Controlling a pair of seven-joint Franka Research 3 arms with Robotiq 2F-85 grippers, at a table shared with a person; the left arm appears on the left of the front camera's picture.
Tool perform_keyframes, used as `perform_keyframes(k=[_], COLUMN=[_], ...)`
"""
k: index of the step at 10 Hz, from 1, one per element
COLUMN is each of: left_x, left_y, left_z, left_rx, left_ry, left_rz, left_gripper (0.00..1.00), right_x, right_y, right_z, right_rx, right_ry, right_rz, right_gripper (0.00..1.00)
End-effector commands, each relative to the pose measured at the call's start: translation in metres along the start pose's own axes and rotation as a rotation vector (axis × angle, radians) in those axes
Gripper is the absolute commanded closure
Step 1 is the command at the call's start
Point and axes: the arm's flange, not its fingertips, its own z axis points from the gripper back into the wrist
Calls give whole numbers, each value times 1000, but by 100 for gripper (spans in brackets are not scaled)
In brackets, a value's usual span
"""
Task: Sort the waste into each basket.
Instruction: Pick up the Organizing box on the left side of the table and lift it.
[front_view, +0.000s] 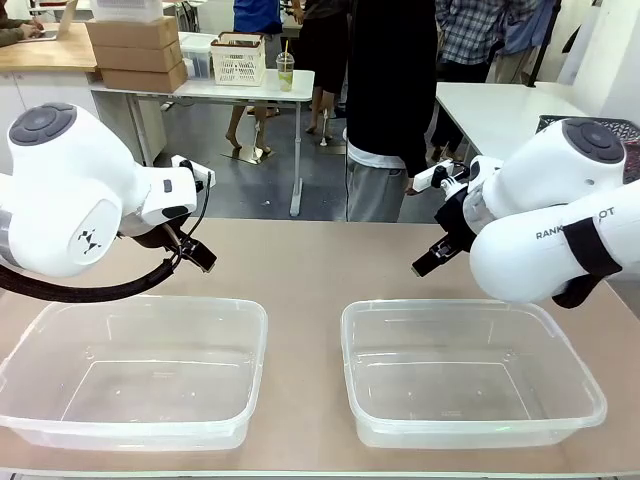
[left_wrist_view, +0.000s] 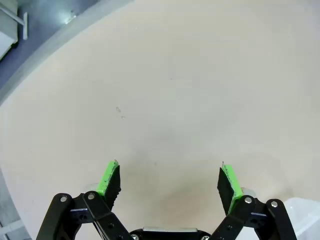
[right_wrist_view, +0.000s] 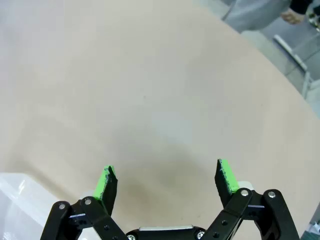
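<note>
Two clear plastic baskets stand side by side at the near edge of the table, a left basket (front_view: 40, 330) and a right basket (front_view: 575, 365), both with nothing inside. The waste is out of view. My left gripper (front_view: 196, 255) hangs above the bare tabletop just behind the left basket, and in the left wrist view it (left_wrist_view: 170, 181) stands open with nothing between its green pads. My right gripper (front_view: 430, 262) hovers behind the right basket and is likewise open (right_wrist_view: 167, 181) over bare table.
A person in a black top (front_view: 390, 80) stands at the far edge of the table. The tan tabletop (front_view: 310, 265) between the arms and beyond the baskets is bare. A corner of a basket (right_wrist_view: 15, 200) shows at the right wrist view's lower left.
</note>
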Motion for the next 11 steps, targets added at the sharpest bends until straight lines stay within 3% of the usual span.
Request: perform_keyframes(k=[1,7,8,9,10,11], left_x=[0,0,0,10,2,-10], left_y=[0,0,0,-16,-33,-43], left_z=[0,0,0,48,87,109], left_rx=[0,0,0,-33,-36,8], left_ry=[0,0,0,46,-61,-160], left_rz=[0,0,0,154,154,203], left_gripper=[0,0,0,0,0,0], right_x=[0,0,7,4,-12,-30], right_y=[0,0,0,3,8,13], right_z=[0,0,49,106,157,180], right_rx=[0,0,74,113,181,134], right_ry=[-1,0,-72,-63,-104,-136], right_rz=[0,0,-18,-82,-113,-153], right_gripper=[0,0,0,0,0,0])
